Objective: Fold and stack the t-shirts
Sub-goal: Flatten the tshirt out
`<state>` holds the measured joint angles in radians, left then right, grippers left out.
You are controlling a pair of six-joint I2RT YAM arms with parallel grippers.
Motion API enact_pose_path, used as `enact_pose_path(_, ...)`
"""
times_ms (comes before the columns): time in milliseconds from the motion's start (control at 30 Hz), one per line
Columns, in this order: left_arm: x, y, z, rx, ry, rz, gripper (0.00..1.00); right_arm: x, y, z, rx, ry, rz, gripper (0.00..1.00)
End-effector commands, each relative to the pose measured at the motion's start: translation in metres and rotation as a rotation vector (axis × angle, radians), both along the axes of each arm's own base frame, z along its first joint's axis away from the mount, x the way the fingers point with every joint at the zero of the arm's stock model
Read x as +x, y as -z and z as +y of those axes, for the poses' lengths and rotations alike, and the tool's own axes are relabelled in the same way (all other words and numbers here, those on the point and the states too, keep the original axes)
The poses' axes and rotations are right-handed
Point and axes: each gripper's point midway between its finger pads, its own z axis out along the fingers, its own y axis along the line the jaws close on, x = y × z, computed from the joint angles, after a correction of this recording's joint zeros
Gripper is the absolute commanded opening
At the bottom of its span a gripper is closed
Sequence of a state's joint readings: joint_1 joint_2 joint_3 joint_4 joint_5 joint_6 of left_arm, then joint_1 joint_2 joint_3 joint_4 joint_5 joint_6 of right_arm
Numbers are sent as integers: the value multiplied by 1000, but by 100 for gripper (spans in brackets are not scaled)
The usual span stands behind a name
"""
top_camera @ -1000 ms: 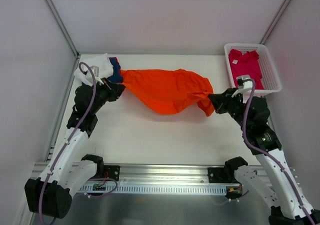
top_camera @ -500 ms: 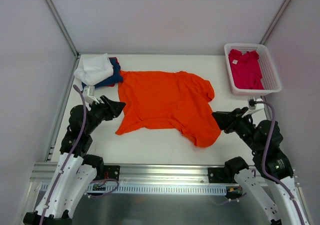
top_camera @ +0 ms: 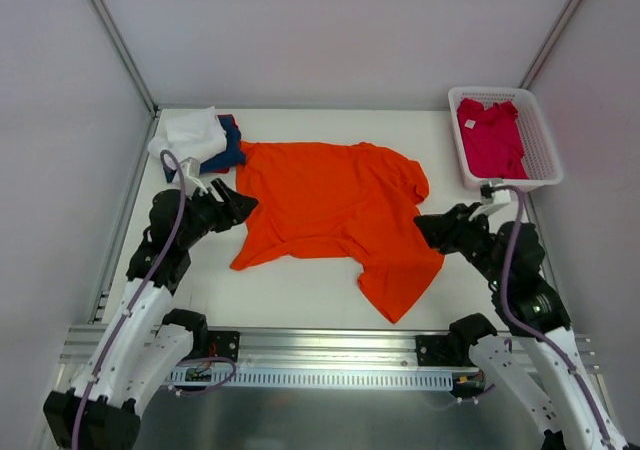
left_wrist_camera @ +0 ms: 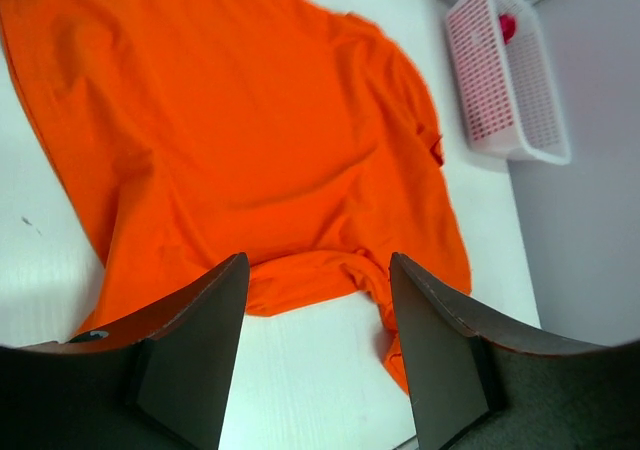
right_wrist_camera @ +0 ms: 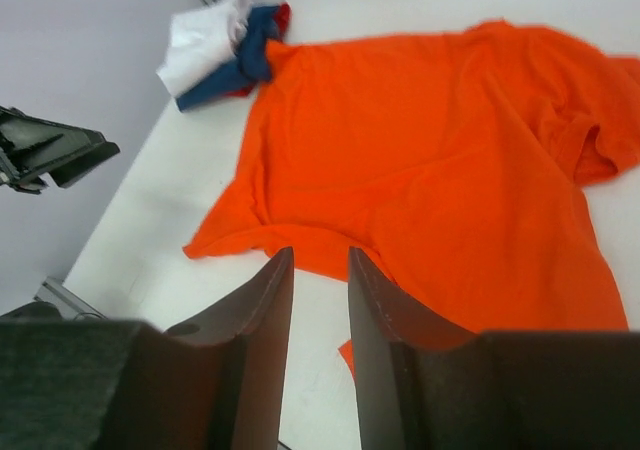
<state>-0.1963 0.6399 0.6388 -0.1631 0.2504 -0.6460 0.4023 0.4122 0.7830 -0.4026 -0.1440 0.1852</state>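
The bright orange t-shirt (top_camera: 335,205) lies spread open on the white table, its near hem rumpled and one corner trailing toward the front. My left gripper (top_camera: 245,202) hovers open at the shirt's left edge and holds nothing. At its right edge my right gripper (top_camera: 422,228) is also open and holds nothing. In the left wrist view the orange shirt (left_wrist_camera: 250,140) lies beyond the left gripper (left_wrist_camera: 315,310), with bare table between the fingers. The right gripper (right_wrist_camera: 320,270) looks over the orange shirt (right_wrist_camera: 430,160). A folded white t-shirt (top_camera: 192,133) sits on a navy one (top_camera: 232,152) at the back left.
A white mesh basket (top_camera: 510,182) at the back right holds a crimson-pink t-shirt (top_camera: 490,135). The same basket (left_wrist_camera: 505,80) appears in the left wrist view. The white and navy stack (right_wrist_camera: 205,45) shows in the right wrist view. Grey walls with metal posts enclose the table (top_camera: 300,290).
A second ago both grippers held the orange shirt stretched between them. Both have let go, and the shirt now lies spread on the table. The arms drew back, then edged forward.
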Motion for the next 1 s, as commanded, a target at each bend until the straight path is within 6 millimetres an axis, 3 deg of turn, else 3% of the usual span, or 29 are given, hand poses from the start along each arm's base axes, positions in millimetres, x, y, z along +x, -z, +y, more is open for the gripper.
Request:
enact_pose_path(0, 21, 26, -8, 27, 17, 40, 59, 27, 35, 17, -12, -17, 89, 31)
enact_pose_path(67, 31, 35, -13, 40, 25, 41, 59, 35, 62, 21, -31, -14, 143, 31)
enact_pose_path(167, 46, 68, -28, 60, 58, 121, 58, 44, 93, 27, -62, -15, 214, 31)
enact_pose_path(367, 56, 105, -51, 110, 99, 193, 58, 47, 134, 28, -160, -2, 300, 31)
enact_pose_path(633, 43, 150, -68, 154, 127, 302, 58, 36, 172, 29, -228, -11, 394, 33)
enact_pose_path(767, 32, 172, -66, 170, 123, 352, 58, 30, 194, 29, -250, -5, 442, 34)
enact_pose_path(967, 16, 190, -62, 177, 121, 391, 57, 19, 221, 35, -266, -29, 504, 34)
